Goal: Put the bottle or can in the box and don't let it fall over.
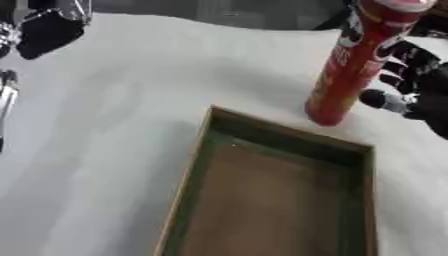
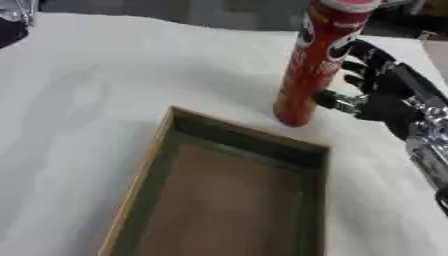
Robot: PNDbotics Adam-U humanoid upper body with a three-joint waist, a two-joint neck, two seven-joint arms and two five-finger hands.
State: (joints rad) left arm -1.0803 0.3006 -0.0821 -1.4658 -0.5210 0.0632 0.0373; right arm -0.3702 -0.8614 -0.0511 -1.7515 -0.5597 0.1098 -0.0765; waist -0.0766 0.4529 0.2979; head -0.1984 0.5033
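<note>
White worktop (image 1: 105, 125) carries an open wooden box (image 2: 140, 190), green inside walls, brown floor. Tall red can (image 2: 311, 70) at box's far right corner; base contact unclear.

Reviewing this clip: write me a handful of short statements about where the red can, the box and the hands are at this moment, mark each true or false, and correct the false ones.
1. The red can is inside the box. False: it is beyond the box's far wall, outside it.
2. The right hand has its fingers curled round the red can. True.
3. The box holds another bottle. False: only its brown floor shows inside.
4. The red can is lying flat on the white table. False: it stands nearly upright, leaning a little.
5. The left hand shows at the upper left, away from the red can. True; whether its fingers are open cannot be told.
</note>
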